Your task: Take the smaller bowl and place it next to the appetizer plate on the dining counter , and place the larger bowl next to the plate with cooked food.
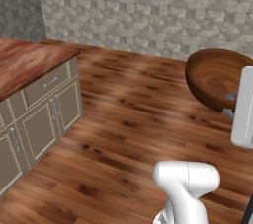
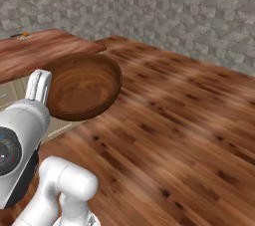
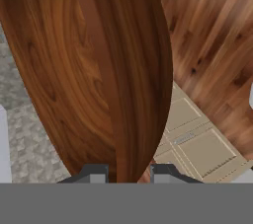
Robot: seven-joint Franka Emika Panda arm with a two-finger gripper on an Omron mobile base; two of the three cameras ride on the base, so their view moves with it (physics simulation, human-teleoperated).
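Observation:
The larger bowl (image 1: 215, 77) (image 2: 84, 88), wide, deep and dark reddish-brown wood, hangs tilted in the air above the floor beside the dining counter (image 1: 24, 62) (image 2: 45, 51). My gripper (image 3: 128, 174) is shut on its rim, and the bowl's wall (image 3: 99, 70) rises between the two fingertips. In the left base view the gripper (image 1: 230, 103) sits at the bowl's right side, partly cut off by the picture's edge. At the counter's far left lies a tiny orange piece on a small pale plate (image 2: 23, 35), likely the appetizer plate. The smaller bowl and the plate with cooked food are out of view.
The counter's beige cabinet base with drawers and doors (image 1: 44, 119) (image 3: 197, 144) stands to the left. Wood plank floor (image 1: 128, 119) stretches ahead to a grey stone-tile wall (image 1: 148, 6). My arm's white elbow (image 2: 64, 180) rises in the foreground.

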